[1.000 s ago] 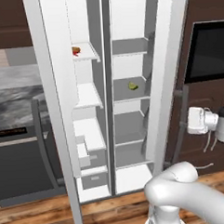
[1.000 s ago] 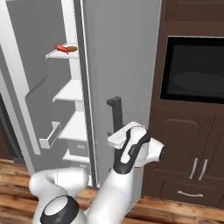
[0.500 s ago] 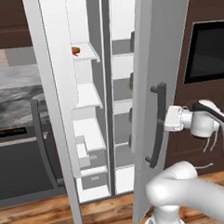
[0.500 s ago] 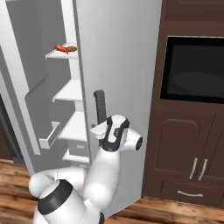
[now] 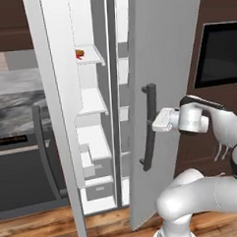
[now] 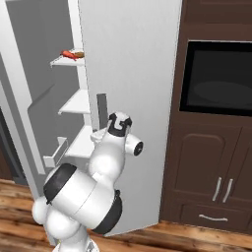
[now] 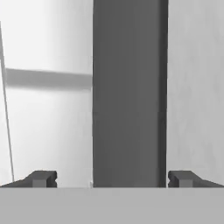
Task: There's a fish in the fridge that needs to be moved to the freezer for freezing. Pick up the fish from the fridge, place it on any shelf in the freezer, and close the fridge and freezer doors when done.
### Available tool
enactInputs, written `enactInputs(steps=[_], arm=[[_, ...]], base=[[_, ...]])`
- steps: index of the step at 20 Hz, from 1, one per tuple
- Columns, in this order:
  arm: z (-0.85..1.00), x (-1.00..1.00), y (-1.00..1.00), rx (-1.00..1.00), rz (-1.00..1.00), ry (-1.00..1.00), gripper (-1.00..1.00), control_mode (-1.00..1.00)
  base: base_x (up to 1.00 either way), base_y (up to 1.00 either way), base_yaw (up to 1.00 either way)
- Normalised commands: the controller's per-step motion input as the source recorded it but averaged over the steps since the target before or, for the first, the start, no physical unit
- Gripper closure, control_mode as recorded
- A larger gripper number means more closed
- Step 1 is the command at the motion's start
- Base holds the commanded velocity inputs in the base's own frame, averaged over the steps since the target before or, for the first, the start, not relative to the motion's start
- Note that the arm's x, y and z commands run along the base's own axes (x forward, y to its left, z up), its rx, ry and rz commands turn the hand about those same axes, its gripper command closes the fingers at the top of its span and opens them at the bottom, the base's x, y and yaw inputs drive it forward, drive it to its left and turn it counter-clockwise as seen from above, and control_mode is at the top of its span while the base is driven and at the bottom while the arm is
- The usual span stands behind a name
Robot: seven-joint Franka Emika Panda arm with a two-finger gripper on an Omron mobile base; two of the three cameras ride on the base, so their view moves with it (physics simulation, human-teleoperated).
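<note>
- Dark brown cabinets (image 6: 216, 162) stand at the right of the frame.
- Up at the upper left, the fish (image 5: 79, 53) lies on a freezer (image 5: 92, 102) shelf.
- Gripper (image 7: 112, 178), jaws wide and holding nothing, straddles the fridge door (image 5: 161, 88) handle (image 5: 149, 126).
- Best to push flat and slow, so the door shuts fully.

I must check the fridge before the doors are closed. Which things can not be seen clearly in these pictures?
- Fridge interior: in the left base view the fridge door covers it, so its shelves are hidden.
- Fish: too small to tell its pose; in the right base view also tiny.
- Door handle: the hand view cuts off both ends.
- Whether the open fingers touch the handle: unclear.
</note>
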Motion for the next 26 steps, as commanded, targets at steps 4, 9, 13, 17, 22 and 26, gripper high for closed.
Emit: enactInputs(steps=[4, 9, 13, 17, 22, 26], arm=[[0.0, 0.43, 0.81, 0.0, 0.0, 0.0, -1.0, -1.0], [0.0, 0.36, 0.58, 0.0, -0.01, 0.0, -1.0, -1.0], [0.0, 0.5, 0.67, 0.0, -0.06, 0.0, -1.0, -1.0], [0.0, 0.57, 0.51, 0.0, -0.09, 0.0, -1.0, -1.0], [0.0, 0.63, 0.37, -0.04, -0.14, 0.0, -1.0, -1.0], [0.0, 0.53, 0.21, -0.01, -0.13, 0.0, -1.0, -1.0]], base=[[0.0, 0.0, 0.0], [0.0, 0.0, 0.0], [0.0, 0.0, 0.0], [0.0, 0.0, 0.0], [0.0, 0.0, 0.0], [0.0, 0.0, 0.0]])
